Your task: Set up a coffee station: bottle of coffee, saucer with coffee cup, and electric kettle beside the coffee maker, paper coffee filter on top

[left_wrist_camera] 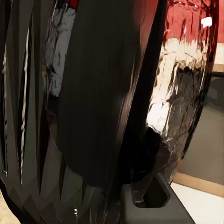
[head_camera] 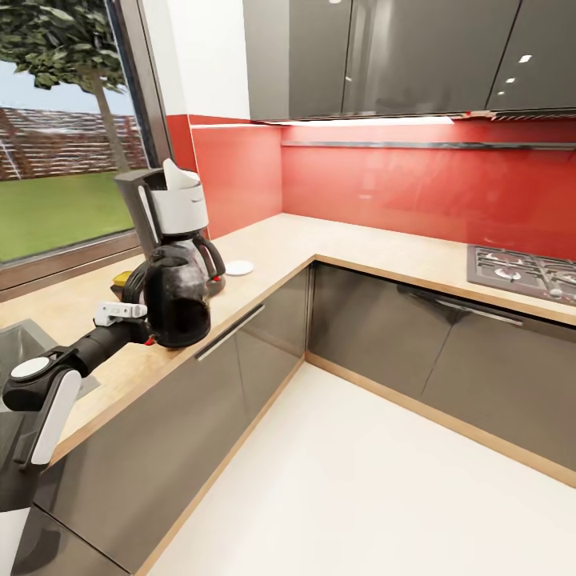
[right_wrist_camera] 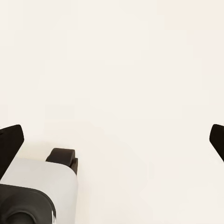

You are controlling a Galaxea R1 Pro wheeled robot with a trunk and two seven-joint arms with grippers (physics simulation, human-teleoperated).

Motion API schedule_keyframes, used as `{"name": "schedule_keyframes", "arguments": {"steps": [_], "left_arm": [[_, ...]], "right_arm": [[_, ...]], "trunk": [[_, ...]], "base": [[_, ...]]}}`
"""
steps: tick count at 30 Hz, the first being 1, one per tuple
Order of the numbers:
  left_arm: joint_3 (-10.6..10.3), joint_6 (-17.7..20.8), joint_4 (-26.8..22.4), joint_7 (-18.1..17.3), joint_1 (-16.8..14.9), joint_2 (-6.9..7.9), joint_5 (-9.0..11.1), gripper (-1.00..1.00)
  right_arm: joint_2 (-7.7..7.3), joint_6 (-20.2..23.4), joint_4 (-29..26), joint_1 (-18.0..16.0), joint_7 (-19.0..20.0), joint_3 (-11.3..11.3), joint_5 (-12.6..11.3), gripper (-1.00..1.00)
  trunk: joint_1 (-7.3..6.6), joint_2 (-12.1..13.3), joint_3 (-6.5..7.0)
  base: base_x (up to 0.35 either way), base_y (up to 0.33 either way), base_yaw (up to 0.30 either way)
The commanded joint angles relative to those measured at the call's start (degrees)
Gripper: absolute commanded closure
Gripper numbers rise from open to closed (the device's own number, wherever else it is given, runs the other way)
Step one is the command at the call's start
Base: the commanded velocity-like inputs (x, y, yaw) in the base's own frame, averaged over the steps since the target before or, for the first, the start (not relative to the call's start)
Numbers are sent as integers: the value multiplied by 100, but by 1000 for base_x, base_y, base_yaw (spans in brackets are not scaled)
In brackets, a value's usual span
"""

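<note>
The kettle [head_camera: 178,300] looks like see-through glass and black plastic, the red wall showing through in the left wrist view [left_wrist_camera: 107,93]. The coffee maker [head_camera: 172,204] is matt white and dark plastic. The worktop [head_camera: 336,244] is pale, matt wood grain. The backsplash [head_camera: 416,192] is shiny red; the cabinets [head_camera: 376,56] glossy grey. The floor [head_camera: 352,488] is smooth and cream.

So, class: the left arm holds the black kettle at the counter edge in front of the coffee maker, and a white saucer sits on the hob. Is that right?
Not quite. The saucer is not on the hob; it lies on the counter just beside the coffee maker, as the head view shows. The rest holds: the left gripper has the black kettle at the counter edge in front of the coffee maker.
</note>
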Motion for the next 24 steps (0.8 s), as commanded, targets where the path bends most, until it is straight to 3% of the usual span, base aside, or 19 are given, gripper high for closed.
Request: {"name": "schedule_keyframes", "arguments": {"steps": [1, 24], "left_arm": [[9, 46, -6, -14, -5, 1, 57, 100], [9, 50, -6, -14, -5, 2, 57, 100]], "right_arm": [[5, -19, 2, -3, 44, -48, 48, -100], [5, -19, 2, -3, 44, -48, 47, -100]], "trunk": [[0, -3, -5], [0, -3, -5]], "base": [[0, 13, 0], [0, 1, 0]]}}
